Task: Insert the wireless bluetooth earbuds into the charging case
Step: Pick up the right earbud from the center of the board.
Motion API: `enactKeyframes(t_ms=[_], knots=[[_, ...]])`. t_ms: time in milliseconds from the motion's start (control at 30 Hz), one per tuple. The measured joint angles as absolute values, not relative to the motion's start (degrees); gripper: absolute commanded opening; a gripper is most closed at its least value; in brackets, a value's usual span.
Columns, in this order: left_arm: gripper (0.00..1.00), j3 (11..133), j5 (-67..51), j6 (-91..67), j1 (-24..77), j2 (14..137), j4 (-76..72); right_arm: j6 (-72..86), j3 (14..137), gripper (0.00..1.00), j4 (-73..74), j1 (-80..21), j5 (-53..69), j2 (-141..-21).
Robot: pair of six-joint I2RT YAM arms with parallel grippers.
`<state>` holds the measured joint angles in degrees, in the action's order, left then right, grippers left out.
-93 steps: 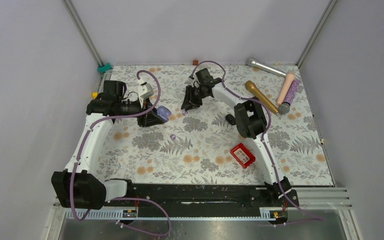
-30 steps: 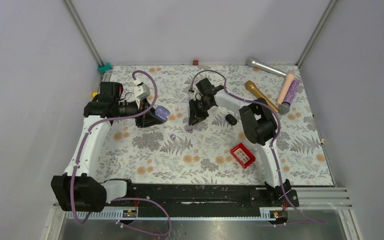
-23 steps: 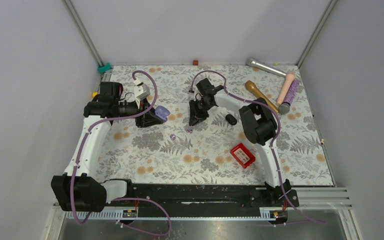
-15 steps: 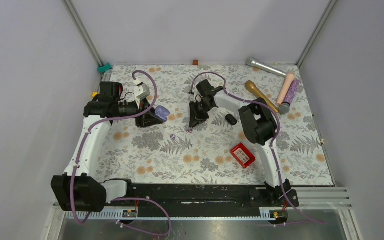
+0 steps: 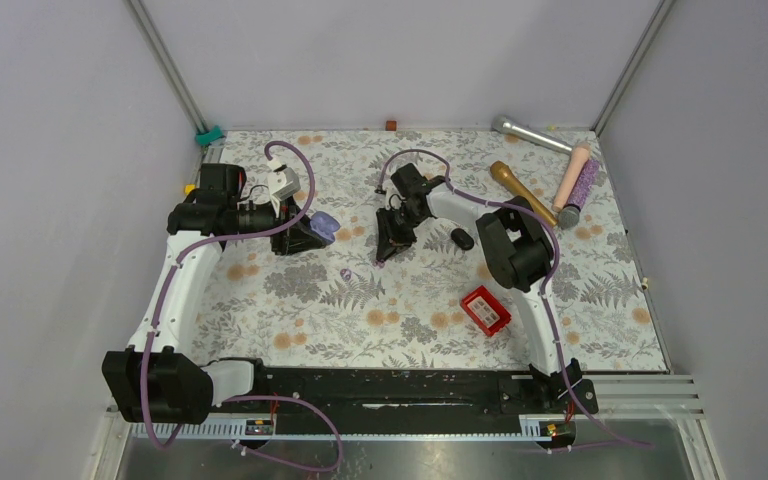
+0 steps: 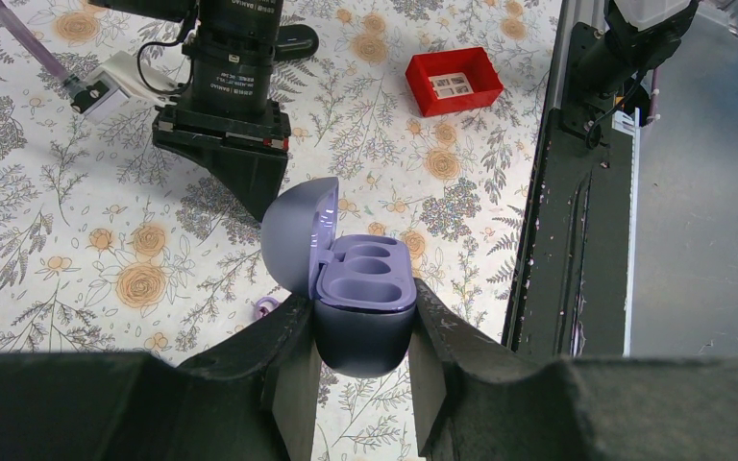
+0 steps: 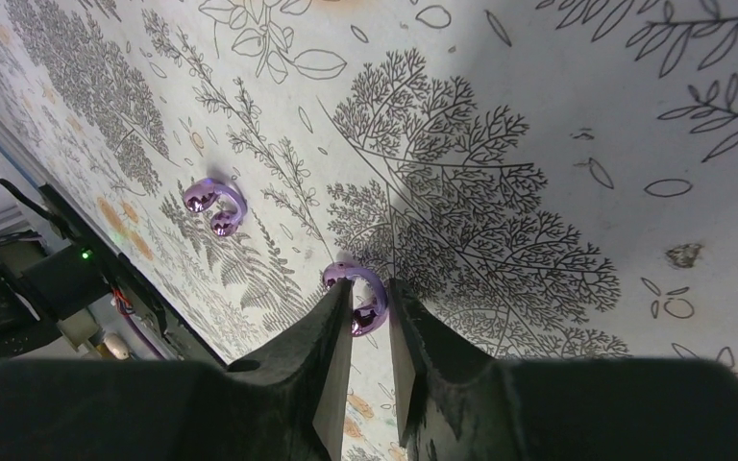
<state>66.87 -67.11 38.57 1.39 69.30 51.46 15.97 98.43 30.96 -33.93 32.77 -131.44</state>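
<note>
Purple charging case (image 6: 365,279), lid raised, clamped at its base between the fingers of the left tool (image 6: 363,338). Right of the case, on the floral table (image 5: 410,310), the right tool (image 7: 369,286) is still partly open around one pale purple earbud (image 7: 365,317); a second purple earbud (image 7: 213,206) lies loose on the table, nearer the case.
</note>
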Motion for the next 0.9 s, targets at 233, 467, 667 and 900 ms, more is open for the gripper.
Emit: enactKeyframes(t_ms=[233, 467, 667, 900], knots=[[0.0, 66.87, -67.13, 38.57, 1.39, 69.3, 51.46, 15.53, 97.36, 0.29, 30.96, -33.93, 34.76, -131.17], [0.0, 66.87, -67.16, 38.59, 1.19, 69.3, 51.46, 15.4, 96.49, 0.22, 30.74, -33.98, 36.99, -131.17], [0.0, 66.87, -67.26, 38.59, 1.06, 69.3, 51.46, 14.9, 95.92, 0.14, 30.74, -34.0, 37.67, -131.17], [0.0, 66.87, -67.51, 38.59, 1.06, 69.3, 51.46, 13.41, 95.68, 0.1, 30.79, -34.02, 39.22, -130.13]])
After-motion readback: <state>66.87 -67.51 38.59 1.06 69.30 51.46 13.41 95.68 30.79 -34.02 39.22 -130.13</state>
